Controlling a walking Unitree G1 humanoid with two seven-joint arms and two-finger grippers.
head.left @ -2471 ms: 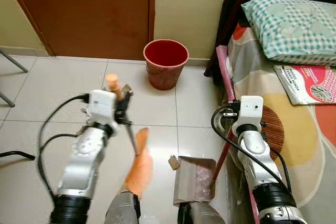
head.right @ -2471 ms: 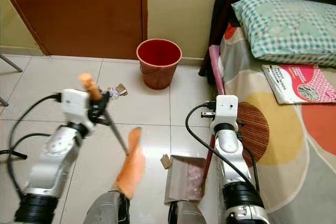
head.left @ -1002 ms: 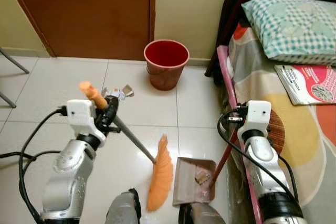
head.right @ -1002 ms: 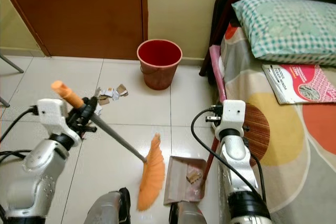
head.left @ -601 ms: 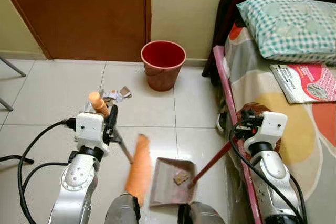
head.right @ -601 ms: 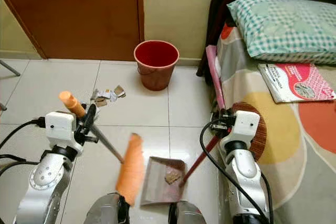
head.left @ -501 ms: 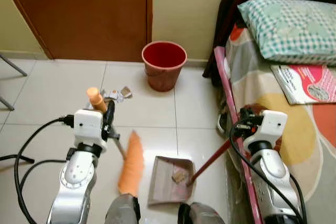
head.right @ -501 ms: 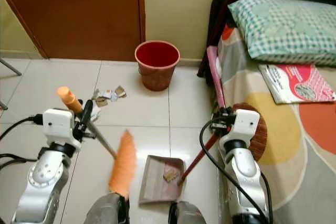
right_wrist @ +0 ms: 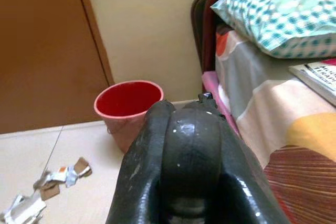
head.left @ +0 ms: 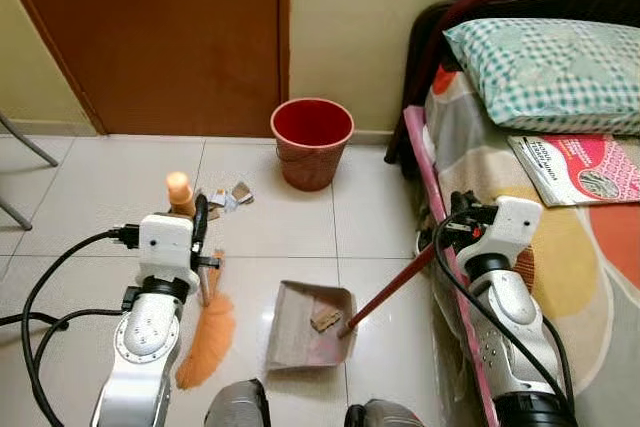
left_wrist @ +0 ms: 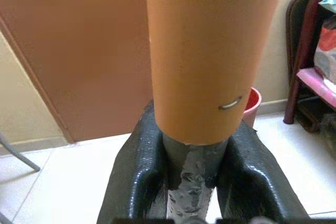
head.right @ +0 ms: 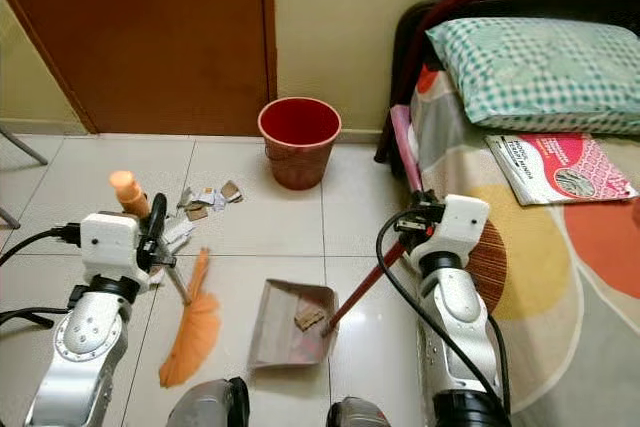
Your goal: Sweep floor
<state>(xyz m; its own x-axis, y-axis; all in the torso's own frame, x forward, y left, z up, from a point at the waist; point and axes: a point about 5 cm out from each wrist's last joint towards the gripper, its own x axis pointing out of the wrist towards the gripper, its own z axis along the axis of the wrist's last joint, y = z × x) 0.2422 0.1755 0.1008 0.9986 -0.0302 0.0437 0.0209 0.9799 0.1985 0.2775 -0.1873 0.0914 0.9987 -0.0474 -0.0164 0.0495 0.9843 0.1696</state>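
Observation:
My left gripper (head.left: 202, 239) is shut on the broom's grey shaft just below its orange grip (head.left: 179, 190). In the left wrist view its black fingers (left_wrist: 137, 169) clamp the shaft under the orange grip (left_wrist: 210, 51). The orange bristles (head.left: 207, 340) rest on the tiles left of the grey dustpan (head.left: 290, 342). A cardboard scrap (head.left: 324, 318) lies in the pan. My right gripper (head.left: 460, 224) is shut on the top end of the pan's red handle (head.left: 390, 292). Paper scraps (head.left: 230, 196) lie on the floor near the red bucket (head.left: 312, 142).
A brown door (head.left: 160, 37) stands behind the bucket. A bed (head.left: 560, 197) with a checked pillow (head.left: 540, 62) and a magazine (head.left: 575, 169) runs along the right. A metal chair leg (head.left: 25, 137) shows at the far left, and black cables (head.left: 60, 277) trail from my arms.
The broom head swung left, away from the dustpan, and now rests on the tiles. The dustpan shifted slightly left with the scrap inside. The camera shifted a little.

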